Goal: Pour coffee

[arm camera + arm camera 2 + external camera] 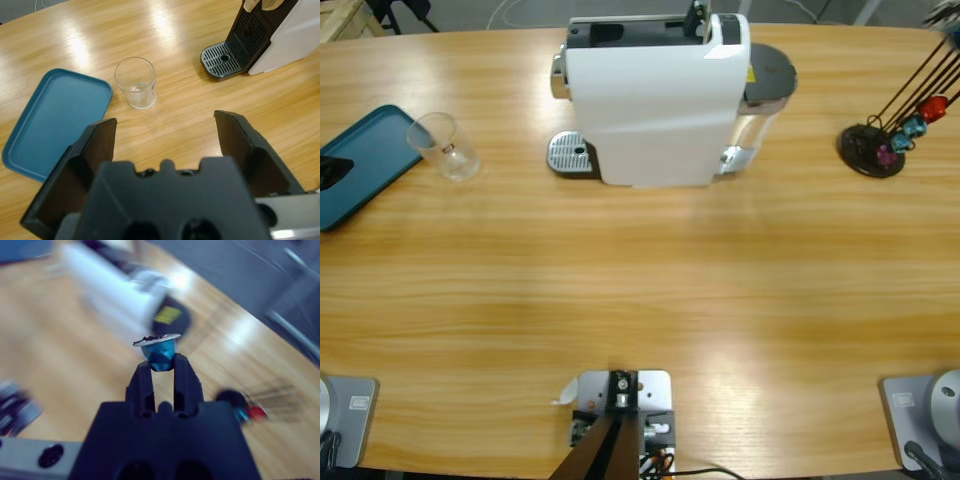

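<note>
A blue coffee capsule (pixel 159 353) is clamped in the right gripper (pixel 161 365), evidently for loading the coffee machine (pixel 655 100); the left gripper (pixel 165 127) is spread wide, empty.

High view looks straight down; both wrist views share its coffee machine (pixel 655 95).

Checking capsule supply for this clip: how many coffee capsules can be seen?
5. One blue capsule is held in the right gripper; a red, two blue and a pink one sit on the capsule rack. More may be hidden.
</note>
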Robot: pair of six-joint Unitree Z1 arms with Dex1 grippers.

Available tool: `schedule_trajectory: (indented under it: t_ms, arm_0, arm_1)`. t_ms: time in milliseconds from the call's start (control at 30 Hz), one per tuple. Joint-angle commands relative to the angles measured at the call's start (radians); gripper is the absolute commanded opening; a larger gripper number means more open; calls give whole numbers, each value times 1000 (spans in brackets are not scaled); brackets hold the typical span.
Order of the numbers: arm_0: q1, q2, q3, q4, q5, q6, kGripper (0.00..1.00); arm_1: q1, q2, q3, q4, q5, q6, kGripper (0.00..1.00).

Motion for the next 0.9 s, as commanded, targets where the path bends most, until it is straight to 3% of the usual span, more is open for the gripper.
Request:
schedule_trajectory:
  t_ms: [33,100,167,267,567,900]
  arm_0:
    - [-7,10,37,-12,-13,11,830]
    - [-7,9,39,-13,-13,11,830]
    - [-7,8,39,-13,-13,11,830]
    - [-7,9,40,-14,-13,11,830]
    - [-7,7,42,-15,-13,11,830]
    - [-7,9,42,-16,-13,11,830]
  arm_1:
    - [194,274,-259,171,66,-230,0]
    - [227,365,-309,185,-76,-258,0]
    - [227,419,-336,195,-132,-287,0]
    - [227,491,-381,191,-137,-364,0]
    - [227,745,-637,180,-108,-412,0]
    - [208,835,-705,184,-120,-443,0]
